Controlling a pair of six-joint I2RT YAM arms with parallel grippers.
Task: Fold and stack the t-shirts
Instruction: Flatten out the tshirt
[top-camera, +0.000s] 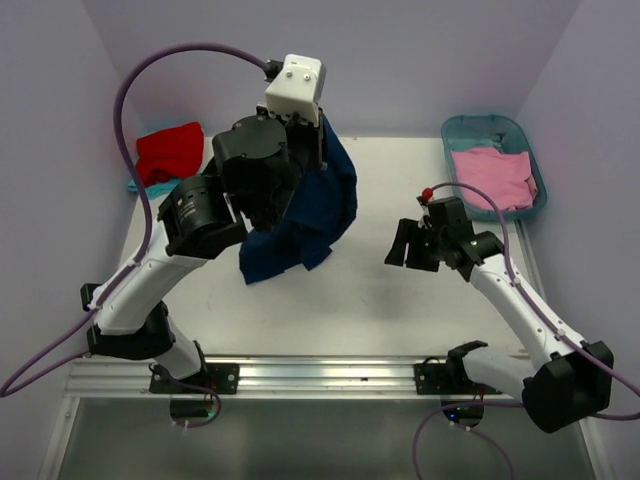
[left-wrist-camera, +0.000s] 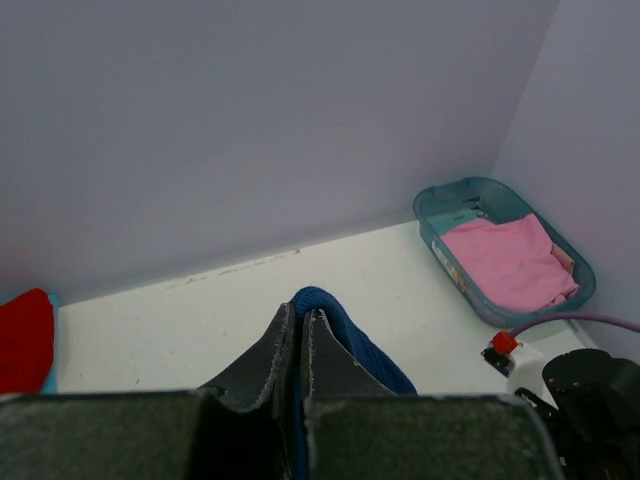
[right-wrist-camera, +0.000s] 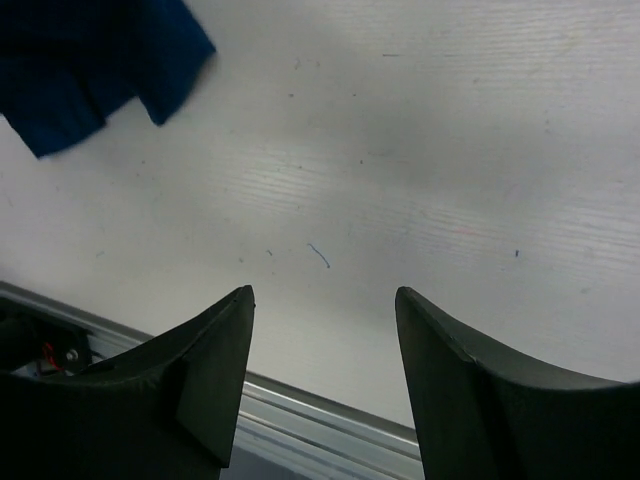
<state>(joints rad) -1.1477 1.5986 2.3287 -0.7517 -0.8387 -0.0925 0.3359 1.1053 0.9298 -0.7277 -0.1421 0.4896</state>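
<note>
Scene: two robot arms at the near edge of a white table (top-camera: 400, 300), seen from above and from each wrist
Left tool (left-wrist-camera: 300, 322): raised high over the middle of the table, its dark fingers pressed together and pinching a fold of cloth
Navy blue cloth t-shirt (top-camera: 315, 215): held at its top by the left tool, hanging down in loose folds beside the left arm; its lower edge falls toward the table, and whether it touches cannot be told; no print shows on the visible side
Right tool (right-wrist-camera: 325, 295): low over bare table at the right, well apart from the hanging shirt, its two fingers spread with nothing between them
Red cloth t-shirt (top-camera: 170, 150): crumpled at the far left corner of the table, against the wall
Teal cloth (top-camera: 150, 187): a strip showing under the near edge of the red shirt
Pink cloth t-shirt (top-camera: 490, 175): lying flat inside the tub
Teal plastic oval tub (top-camera: 480, 125): at the far right corner of the table
Metal rail (top-camera: 330, 375): runs along the near edge, carrying both arm bases
</note>
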